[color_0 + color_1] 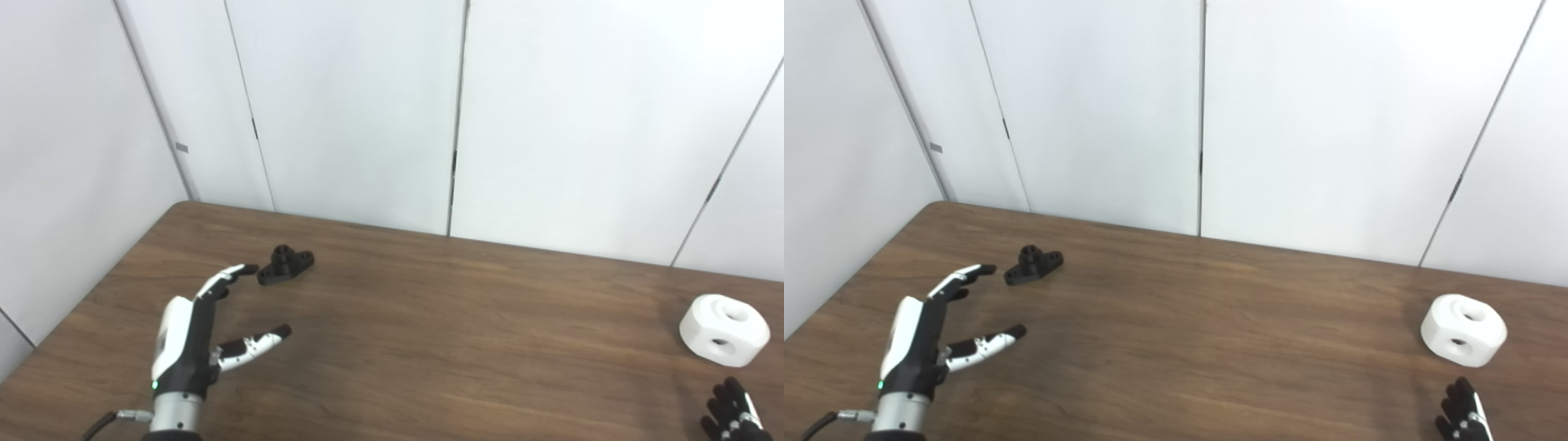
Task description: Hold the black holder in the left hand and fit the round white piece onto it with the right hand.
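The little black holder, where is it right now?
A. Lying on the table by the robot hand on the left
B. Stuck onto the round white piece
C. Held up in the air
A: the black holder lies on the wooden table, just past the open left robot hand, far from the round white piece.

Black holder (pixel 285 264) lies far left; round white piece (pixel 724 330) far right.

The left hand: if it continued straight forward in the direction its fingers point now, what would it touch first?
Most likely the black holder. The left hand is open, its fingers aimed up-table, fingertips just short of the holder's near end. Depth is unclear, so they might pass slightly beside it.
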Motion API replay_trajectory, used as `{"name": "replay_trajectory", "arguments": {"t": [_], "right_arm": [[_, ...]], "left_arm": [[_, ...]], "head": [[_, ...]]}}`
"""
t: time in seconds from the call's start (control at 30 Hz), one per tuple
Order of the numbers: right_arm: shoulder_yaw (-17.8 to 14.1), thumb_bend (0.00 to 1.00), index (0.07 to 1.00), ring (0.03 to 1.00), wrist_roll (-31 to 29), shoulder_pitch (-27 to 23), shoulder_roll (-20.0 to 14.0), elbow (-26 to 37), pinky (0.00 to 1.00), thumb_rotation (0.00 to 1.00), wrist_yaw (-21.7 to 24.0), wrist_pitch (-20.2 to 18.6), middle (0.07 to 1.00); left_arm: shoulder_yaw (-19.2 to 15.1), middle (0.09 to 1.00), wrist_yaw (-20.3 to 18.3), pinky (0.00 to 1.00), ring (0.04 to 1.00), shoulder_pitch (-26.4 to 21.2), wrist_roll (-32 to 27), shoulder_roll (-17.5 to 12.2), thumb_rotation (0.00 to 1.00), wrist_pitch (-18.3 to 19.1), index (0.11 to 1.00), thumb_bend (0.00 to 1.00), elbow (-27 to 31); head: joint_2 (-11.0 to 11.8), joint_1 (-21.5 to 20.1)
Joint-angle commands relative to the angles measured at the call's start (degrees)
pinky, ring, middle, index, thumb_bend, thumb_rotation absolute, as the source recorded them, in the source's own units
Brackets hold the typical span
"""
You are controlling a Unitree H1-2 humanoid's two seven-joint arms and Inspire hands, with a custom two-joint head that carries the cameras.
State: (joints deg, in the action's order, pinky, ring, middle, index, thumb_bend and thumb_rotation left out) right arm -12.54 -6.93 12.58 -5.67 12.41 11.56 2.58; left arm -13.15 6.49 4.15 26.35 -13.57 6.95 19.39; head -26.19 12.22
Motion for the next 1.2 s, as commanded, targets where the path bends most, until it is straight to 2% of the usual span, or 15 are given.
{"name": "replay_trajectory", "arguments": {"t": [0.0,0.23,0.43,0.57,0.7,0.8,0.93,1.17], "right_arm": [[1.1,0.51,1.000,1.000,0.0,8.6,-0.4,0.9,1.00,1.00,0.3,1.8,1.000],[1.4,0.48,1.000,1.000,-0.3,8.6,-0.3,0.7,1.00,1.00,0.4,1.8,1.000],[1.9,0.50,1.000,1.000,0.8,8.7,0.3,1.2,1.00,1.00,-0.3,1.1,1.000],[2.1,0.51,1.000,1.000,1.0,8.8,0.6,1.4,1.00,1.00,-0.7,0.4,1.000],[2.4,0.48,1.000,1.000,0.9,8.8,0.7,1.2,1.00,1.00,-1.0,0.3,1.000],[2.4,0.50,1.000,1.000,0.6,8.8,0.8,1.3,1.00,1.00,-1.1,-0.2,1.000],[2.6,0.46,1.000,1.000,1.2,9.0,0.8,1.5,1.00,1.00,-1.5,-0.1,1.000],[2.7,0.48,1.000,1.000,1.4,9.0,0.8,1.7,1.00,1.00,-2.0,-0.3,1.000]], "left_arm": [[-1.3,0.849,0.9,0.79,0.855,-3.2,0.5,-2.8,0.12,-0.3,0.765,0.84,-0.7],[-1.4,0.841,1.8,0.74,0.840,-7.0,2.1,-6.4,0.16,-0.1,0.757,0.84,-6.5],[-0.8,0.844,1.1,0.79,0.863,-10.9,1.2,-8.9,0.20,-0.3,0.743,0.85,-11.6],[-0.1,0.859,-0.7,0.81,0.893,-13.4,0.7,-9.9,0.21,2.0,0.742,0.85,-13.6],[1.5,0.870,0.3,0.84,0.920,-15.8,2.7,-10.8,0.22,2.3,0.737,0.85,-17.1],[2.4,0.861,1.6,0.84,0.920,-17.4,2.9,-11.2,0.20,1.3,0.727,0.86,-20.4],[3.5,0.862,2.4,0.82,0.905,-19.2,2.9,-11.5,0.20,1.3,0.717,0.86,-24.1],[4.2,0.858,1.6,0.80,0.892,-22.2,1.4,-10.1,0.22,5.1,0.706,0.85,-26.9]], "head": [[0.0,0.1],[-0.1,-0.1],[0.1,-0.9],[0.1,-1.3],[0.1,-1.9],[0.1,-2.0],[0.1,-2.0],[0.0,-2.7]]}}
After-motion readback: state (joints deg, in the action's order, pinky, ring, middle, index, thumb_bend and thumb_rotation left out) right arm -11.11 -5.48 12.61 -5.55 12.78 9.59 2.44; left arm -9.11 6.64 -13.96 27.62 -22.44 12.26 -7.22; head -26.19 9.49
